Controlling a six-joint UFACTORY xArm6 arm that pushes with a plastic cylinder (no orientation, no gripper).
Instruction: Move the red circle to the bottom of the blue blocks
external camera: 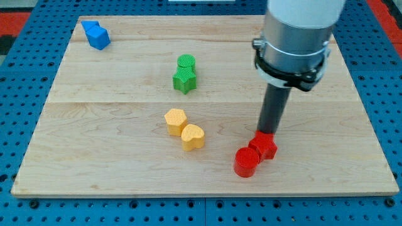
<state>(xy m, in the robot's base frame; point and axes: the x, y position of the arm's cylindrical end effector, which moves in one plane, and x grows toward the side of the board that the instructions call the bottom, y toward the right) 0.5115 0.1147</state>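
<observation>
While the red circle (246, 162) sat well short of its goal, my tip (269, 132) stood at the far edge of the second red block (264, 145), touching it or just about; its very end was partly hidden behind that block. No claw was fitted here, only the straight dark rod (274, 110), so there was nothing to spread or pinch. From my tip, the red circle lay near, toward the view's bottom-left, pressed against the second red block, which stood between the two. The blue blocks (96, 34) were well apart from my tip, far off to the view's upper left, near the corner of the tabletop (352, 125). The yellow blocks (184, 129) sat to the view's left of my tip, the green blocks (185, 73) up and left of it. By my reading, the step in hand was only the approach: the circle had not been sent on its way. The next move called for bringing my tip round to the view's right side of the circle, clear of its red neighbour, then pushing leftward and upward. The yellow pair lay close to that line, so a path skirting them looked wise.
</observation>
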